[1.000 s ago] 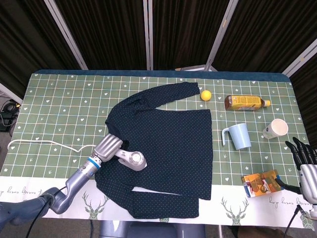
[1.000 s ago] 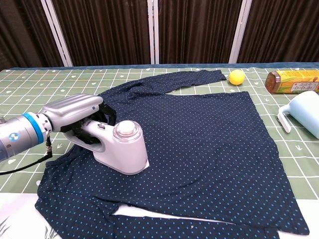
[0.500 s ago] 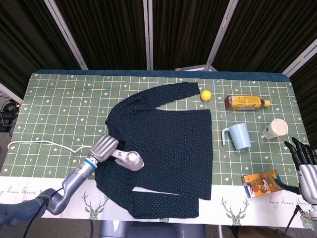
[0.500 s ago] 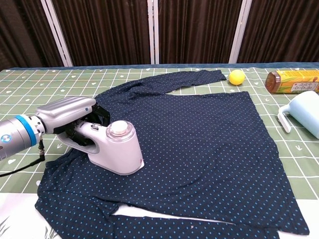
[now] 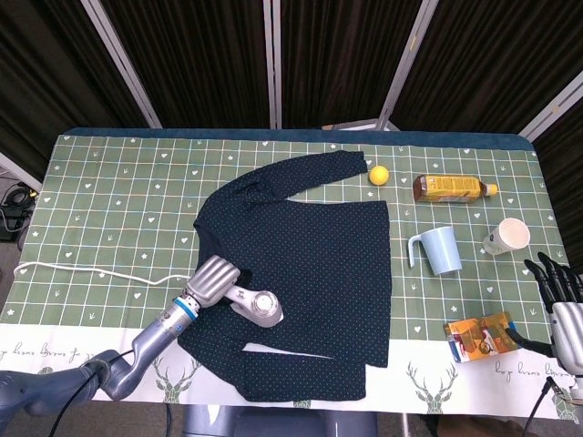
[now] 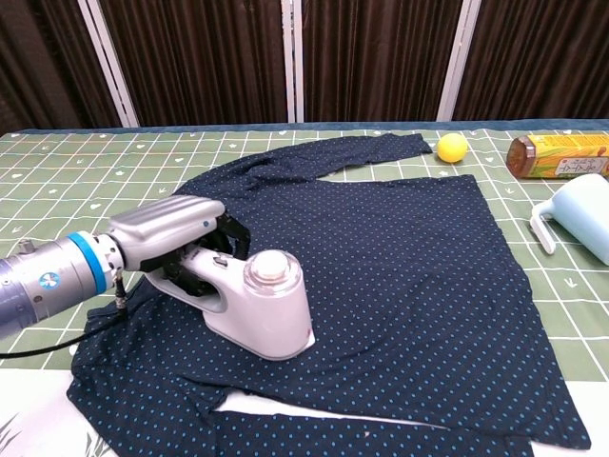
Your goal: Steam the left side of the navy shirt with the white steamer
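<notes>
L hand (image 6: 176, 228) had its fingers wrapped round the handle of the white steamer (image 6: 262, 307), soleplate flat on the navy shirt (image 6: 381, 248), lower left part nr the collar. R hand (image 5: 557, 289) idle at table edge, fingers apart, holding nothing. Best to keep plate flat w/ slow even strokes, not bunching the fabric

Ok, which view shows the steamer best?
The chest view: the steamer fills the foreground, resting on the shirt with the left hand gripping its handle. The head view shows the steamer only small, from above.
</notes>
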`<state>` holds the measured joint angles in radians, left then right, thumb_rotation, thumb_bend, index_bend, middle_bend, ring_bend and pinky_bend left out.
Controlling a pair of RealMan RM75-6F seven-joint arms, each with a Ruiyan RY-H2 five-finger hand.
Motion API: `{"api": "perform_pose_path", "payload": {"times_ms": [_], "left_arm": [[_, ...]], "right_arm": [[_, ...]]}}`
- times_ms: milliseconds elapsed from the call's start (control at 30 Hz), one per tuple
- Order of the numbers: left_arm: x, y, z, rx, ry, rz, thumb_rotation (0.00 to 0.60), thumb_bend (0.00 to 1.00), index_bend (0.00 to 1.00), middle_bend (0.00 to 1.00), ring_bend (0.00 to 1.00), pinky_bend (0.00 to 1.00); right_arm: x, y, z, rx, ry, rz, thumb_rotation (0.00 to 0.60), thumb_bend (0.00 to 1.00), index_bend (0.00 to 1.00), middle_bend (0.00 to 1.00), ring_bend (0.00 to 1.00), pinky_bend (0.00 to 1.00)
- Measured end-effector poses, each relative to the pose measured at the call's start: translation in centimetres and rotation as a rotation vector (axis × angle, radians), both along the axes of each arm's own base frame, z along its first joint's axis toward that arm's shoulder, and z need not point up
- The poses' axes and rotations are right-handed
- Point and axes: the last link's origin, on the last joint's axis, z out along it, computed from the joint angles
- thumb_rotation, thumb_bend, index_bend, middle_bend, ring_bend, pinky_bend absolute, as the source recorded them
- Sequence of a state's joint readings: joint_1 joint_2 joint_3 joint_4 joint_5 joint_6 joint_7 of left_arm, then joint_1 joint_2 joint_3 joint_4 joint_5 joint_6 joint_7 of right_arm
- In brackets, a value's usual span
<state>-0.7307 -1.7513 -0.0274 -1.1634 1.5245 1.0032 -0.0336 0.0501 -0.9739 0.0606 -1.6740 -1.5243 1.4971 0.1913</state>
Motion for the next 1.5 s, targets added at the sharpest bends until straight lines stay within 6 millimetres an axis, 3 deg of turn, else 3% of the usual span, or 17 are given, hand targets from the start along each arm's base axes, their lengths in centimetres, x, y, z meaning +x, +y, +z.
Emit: {"api": "perform_pose_path", "payload": {"times_ms": [333,500,1500], "left_arm": [[2.0,-1.5,-1.8,-0.036,0.012,-0.056,0.6,0.57,0.92,0.86,0.77,1.0],[1.9,-1.6,-2.0,-0.032,0.019,-0.059,0.6,0.57,0.92,0.86,0.77,1.0],[-3.9,1.5,2.5,0.085,0.087,0.03,0.6,0.57,0.92,0.86,0.77,1.0]], "right_arm": [[0.0,0.1,0.2,-0.002,-0.004,0.002,0.6,0.0,0.0,0.0,0.0,0.0],[-0.1,0.1,0.2,-0.003,-0.006,0.002,0.6,0.0,0.0,0.0,0.0,0.0],[0.2,0.2,-0.1,0.004,0.001,0.008,0.6,0.0,0.0,0.0,0.0,0.0]]}}
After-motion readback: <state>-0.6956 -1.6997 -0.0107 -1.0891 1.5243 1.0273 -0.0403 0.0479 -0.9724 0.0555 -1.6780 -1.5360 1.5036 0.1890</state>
